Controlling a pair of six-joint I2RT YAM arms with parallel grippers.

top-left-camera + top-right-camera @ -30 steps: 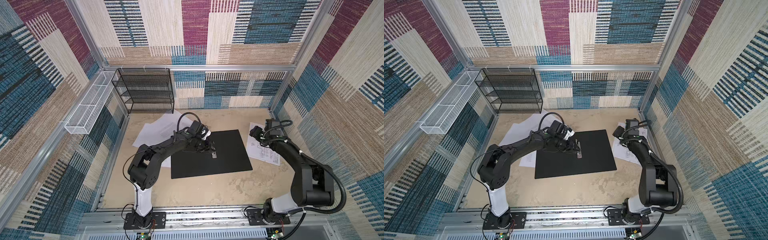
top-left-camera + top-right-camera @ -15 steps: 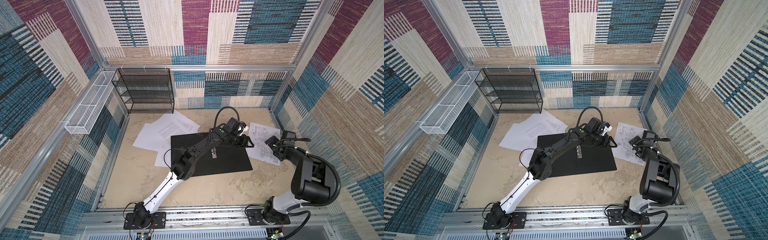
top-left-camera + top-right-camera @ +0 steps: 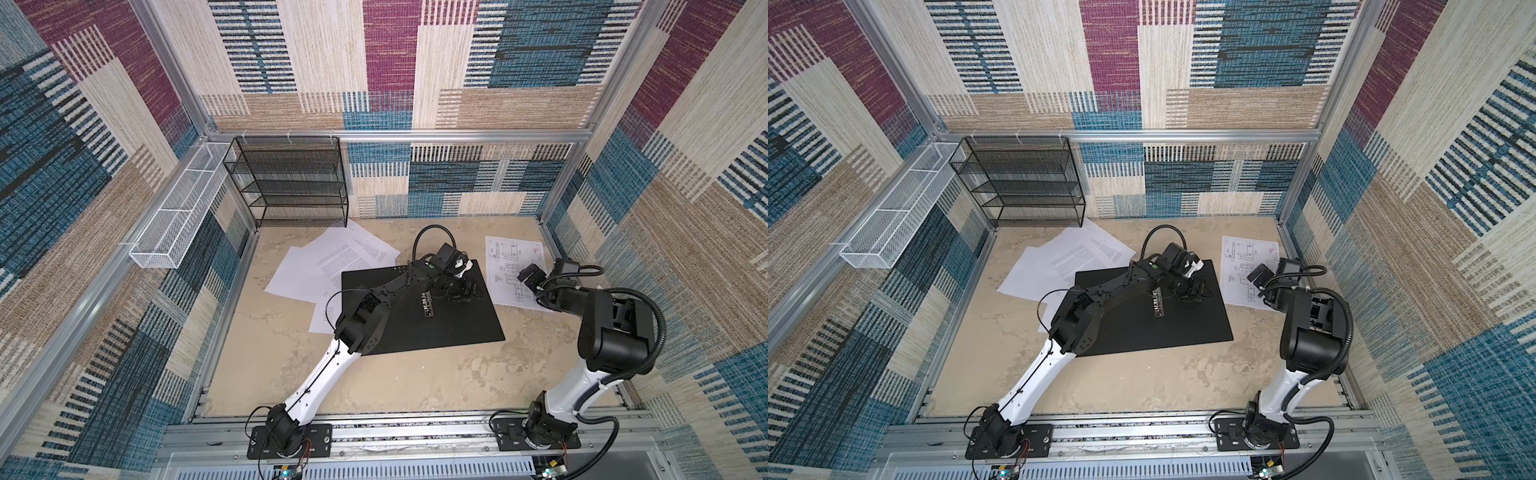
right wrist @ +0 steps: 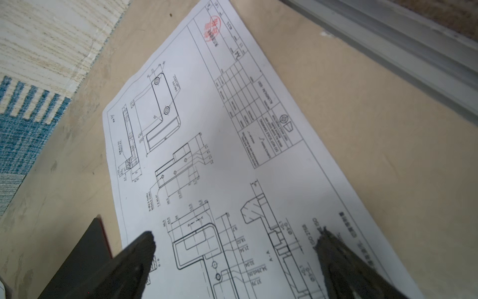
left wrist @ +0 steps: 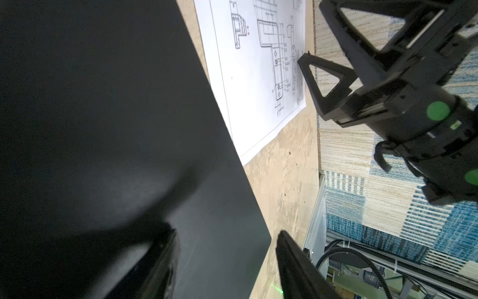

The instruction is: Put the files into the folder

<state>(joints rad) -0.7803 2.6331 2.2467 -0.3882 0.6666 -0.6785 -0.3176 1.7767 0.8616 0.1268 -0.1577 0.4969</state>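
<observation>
We see the drawing sheet (image 3: pixel 510 266) at 3 o'clock of the open folder (image 3: pixel 436 328), long axis 12-to-6, right under the right gripper (image 4: pixel 235 235), whose jaws are spread and empty; the left gripper (image 5: pixel 226 233) hangs parted and empty over the folder.

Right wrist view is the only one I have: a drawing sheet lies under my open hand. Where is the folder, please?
Observer: The folder lies open, black inside up, right beside the drawing sheet, toward the middle of the table.
Operator: Is the other arm in my way?
Observer: The left hand is over the folder's part nearest your sheet, open and empty.
Operator: Are other papers waiting?
Observer: Yes, text sheets lie at the folder's opposite side, partly under it.
</observation>
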